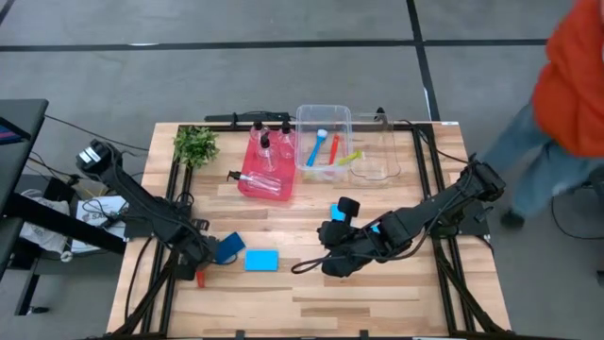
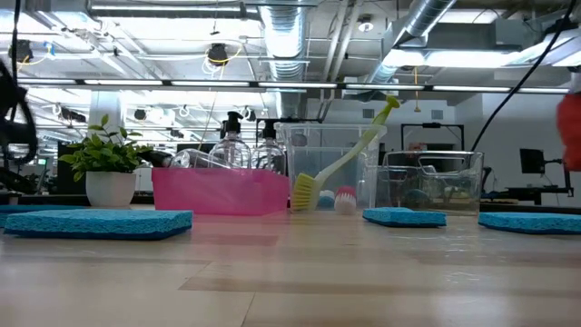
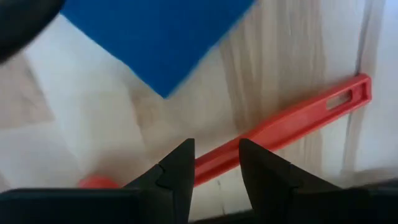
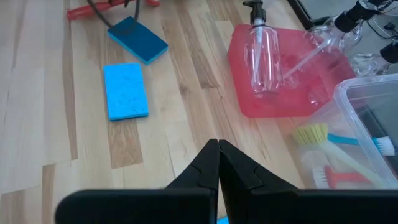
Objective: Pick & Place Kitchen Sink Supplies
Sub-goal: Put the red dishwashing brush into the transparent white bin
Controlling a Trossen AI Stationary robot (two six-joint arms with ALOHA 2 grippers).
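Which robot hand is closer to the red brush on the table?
Left. The left gripper is right over the red brush, fingers straddling its handle. The right gripper is across the table, shut.

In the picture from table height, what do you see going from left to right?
Left sponge → plant → pink tray → yellow-green brush → small clear bin → far-right sponge.

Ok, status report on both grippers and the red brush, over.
Left gripper open, straddling the red brush flat on the table. Right gripper shut, empty, mid-table. Dark blue sponge beside brush, not blocking.

Overhead, tabletop (level), two wrist views
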